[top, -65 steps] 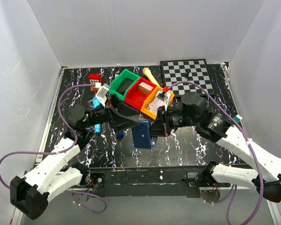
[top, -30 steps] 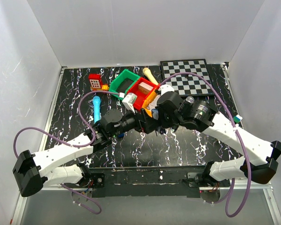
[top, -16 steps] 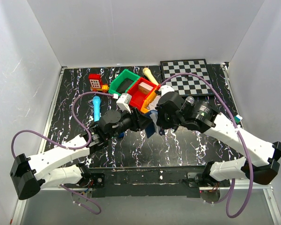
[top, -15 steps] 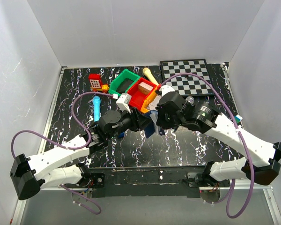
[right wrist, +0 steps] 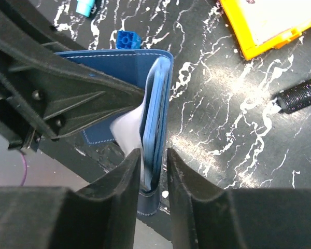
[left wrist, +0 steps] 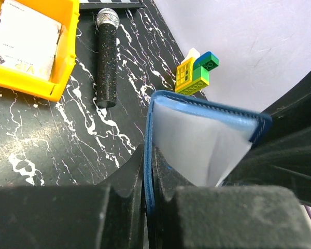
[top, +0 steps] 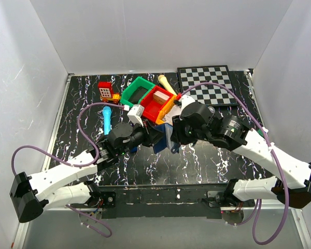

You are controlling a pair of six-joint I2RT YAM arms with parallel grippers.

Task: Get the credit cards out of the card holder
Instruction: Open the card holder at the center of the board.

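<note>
**Both grippers meet on the card holder at mid-table**

We find the card holder (top: 163, 142) held up in the air near the centre of the top view. It sits between the two wrists and just below the orange bin (top: 169, 110). It is partly open, and a pale inner panel (left wrist: 197, 145) shows to the right of centre in the left wrist view.

The left gripper (left wrist: 148, 165) is clamped tight on one navy flap. The thin blue edge runs up between its fingers at the bottom centre of that view.

The right gripper (right wrist: 153, 155) straddles the holder's other flap at the bottom centre of its own view. Its fingers stand narrowly apart with the blue edge between them, and we cannot tell whether they press on it.

A blue cube block (right wrist: 125, 39) lies on the table just beyond the holder, near the top of the right wrist view. In the upper left of the left wrist view, a black microphone (left wrist: 107, 57) lies beside the orange bin. A green and yellow brick piece (left wrist: 197, 72) stands to its right.

In the top view, a red bin (top: 154, 102) and a green bin (top: 137, 91) adjoin the orange one. A chessboard (top: 207, 84) fills the upper right.
</note>
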